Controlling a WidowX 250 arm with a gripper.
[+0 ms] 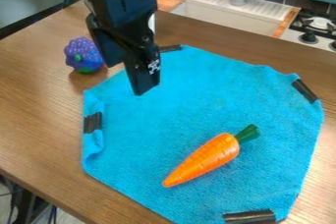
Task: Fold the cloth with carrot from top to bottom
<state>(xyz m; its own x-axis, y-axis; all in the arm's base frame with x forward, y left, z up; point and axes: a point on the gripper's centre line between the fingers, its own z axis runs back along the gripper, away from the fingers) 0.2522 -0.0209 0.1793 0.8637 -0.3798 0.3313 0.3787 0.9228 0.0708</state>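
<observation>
In the camera view, the black arm (125, 7) enters at the top edge, left of centre, and slants down to its gripper (142, 86) over the upper-left part of the cloth (190, 100); whether it is spread or pressed together, I cannot tell. The blue cloth lies mostly flat at centre and lower right, its left edge curled, dark strips (93, 123) along its edges. The orange carrot (207, 158) rests below centre, green top toward the right. Beneath is the wooden table (33, 115), with a purple toy (83, 53) at upper left; a white sink (226, 15) and stove (316, 25) stand at upper right.
</observation>
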